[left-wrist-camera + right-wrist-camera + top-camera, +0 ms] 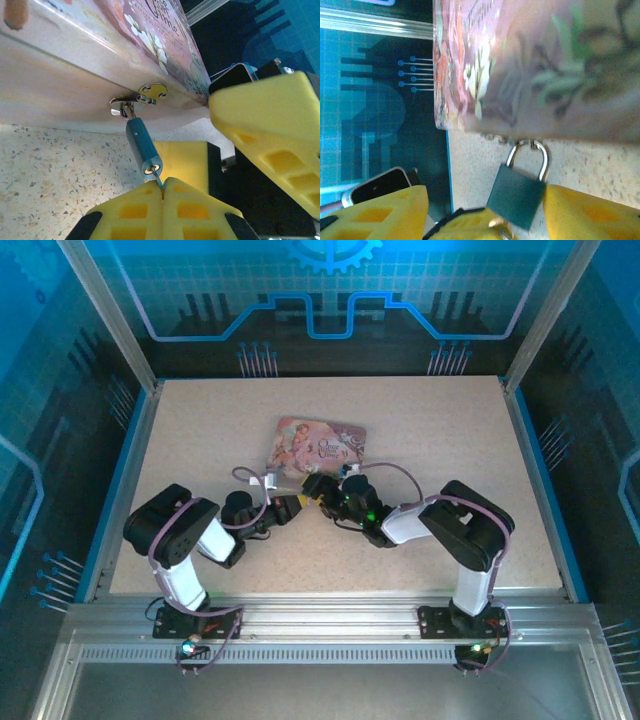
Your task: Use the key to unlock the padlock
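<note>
The padlock hangs by its shackle from the small metal clasp on the near edge of the pink tin. The tin lies around the middle of the table, a little toward its far edge. The key shows as a thin sliver with its tip at the keyhole in the padlock's bottom face. The left gripper is clamped tight on it, fingertips pressed together. The right gripper stands with its jaws apart on either side of the padlock body, not squeezing it. The step in hand looks like seating the key. Next, the right jaws likely need to steady the body while the left pushes the key fully in and twists.
</note>
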`<action>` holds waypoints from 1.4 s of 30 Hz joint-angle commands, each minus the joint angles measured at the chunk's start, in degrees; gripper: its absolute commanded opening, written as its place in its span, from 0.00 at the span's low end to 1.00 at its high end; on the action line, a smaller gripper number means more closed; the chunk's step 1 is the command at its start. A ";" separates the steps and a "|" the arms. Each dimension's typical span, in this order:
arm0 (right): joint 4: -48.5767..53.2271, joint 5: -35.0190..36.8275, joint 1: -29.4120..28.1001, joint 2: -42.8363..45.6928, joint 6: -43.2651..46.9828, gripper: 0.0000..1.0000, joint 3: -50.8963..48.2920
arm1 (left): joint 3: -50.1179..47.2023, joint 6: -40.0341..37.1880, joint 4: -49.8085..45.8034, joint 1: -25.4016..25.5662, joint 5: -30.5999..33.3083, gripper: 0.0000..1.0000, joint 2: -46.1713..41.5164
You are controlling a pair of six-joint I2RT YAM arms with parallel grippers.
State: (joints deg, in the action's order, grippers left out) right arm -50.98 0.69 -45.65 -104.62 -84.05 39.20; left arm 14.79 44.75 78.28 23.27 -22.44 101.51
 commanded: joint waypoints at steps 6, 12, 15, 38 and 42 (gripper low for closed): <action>20.42 -0.69 -2.50 3.11 -5.54 0.62 -4.34 | -0.64 -0.28 1.97 0.89 -3.56 0.00 -0.71; 23.32 2.21 -2.10 6.56 -3.93 0.60 -5.63 | -0.61 -0.35 1.96 0.89 -4.08 0.00 -0.63; 19.79 1.87 -1.75 6.02 -4.28 0.58 -5.63 | -0.70 -0.43 1.96 0.86 -4.21 0.00 -0.53; 14.38 5.06 -2.69 10.45 -0.70 0.48 -4.47 | -0.93 0.12 1.96 0.81 -4.82 0.00 -1.23; 10.92 3.68 -2.62 6.88 -1.94 0.51 -3.13 | -1.04 0.24 1.96 0.81 -5.22 0.00 -1.23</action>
State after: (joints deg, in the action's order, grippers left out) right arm -37.32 5.19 -47.72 -95.31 -85.71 34.52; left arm 14.46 45.01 77.43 23.75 -25.34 101.51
